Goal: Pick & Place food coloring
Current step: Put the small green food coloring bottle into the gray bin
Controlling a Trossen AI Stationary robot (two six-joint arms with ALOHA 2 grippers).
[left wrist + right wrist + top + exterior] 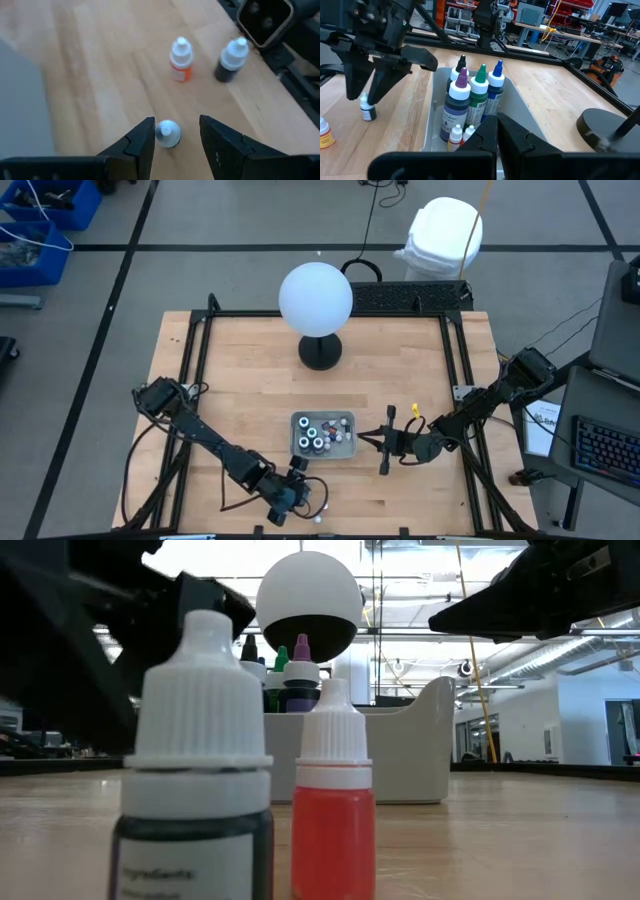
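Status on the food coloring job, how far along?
Done: several bottles stand in the grey tray. In hand: left gripper open around a small white-capped bottle on the table. Left: an orange bottle and a dark bottle. Right gripper waits shut beside the tray.

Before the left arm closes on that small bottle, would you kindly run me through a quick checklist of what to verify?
1. Left pincer open: ok, its fingers stand apart.
2. Small white-capped bottle between those fingers: ok, it sits upright in the gap.
3. Neighbours clear of the grasp: ok, the orange bottle and the dark bottle stand apart, farther off.
4. Grey tray has room: cannot tell, tall bottles and small droppers already crowd it.
5. Right pincer out of the way: ok, it is shut and sits right at the tray's edge.
6. White globe lamp clear of the path: ok, it stands well behind the tray.
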